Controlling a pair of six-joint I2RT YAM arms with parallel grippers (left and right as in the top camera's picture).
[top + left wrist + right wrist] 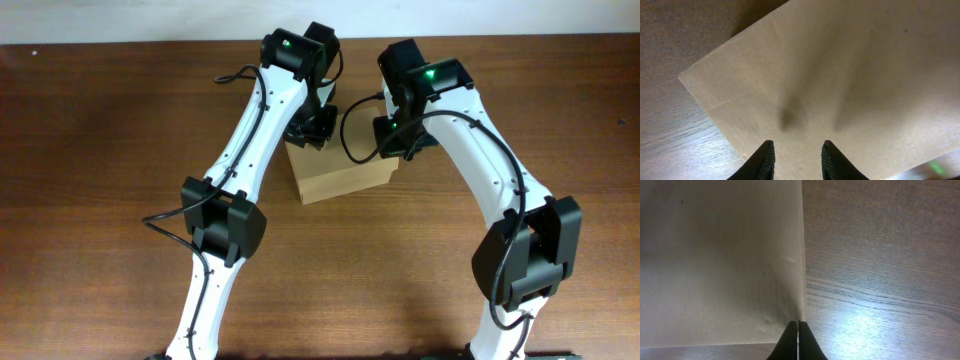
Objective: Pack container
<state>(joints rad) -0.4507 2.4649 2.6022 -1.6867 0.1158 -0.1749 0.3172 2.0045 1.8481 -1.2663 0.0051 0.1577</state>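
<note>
The container [340,178] is a plain tan cardboard box in the middle of the table, with its lid down. My left gripper [310,130] hovers over its back left corner. In the left wrist view the open, empty jaws [797,147] sit just above the flat cardboard top [840,75]. My right gripper [392,148] is at the box's front right corner. In the right wrist view its jaws [798,325] are shut and empty near the thin edge of the cardboard [715,255].
The wooden table [100,150] surrounds the box on all sides. Both white arms reach in from the front edge and arch over the box. No other objects show.
</note>
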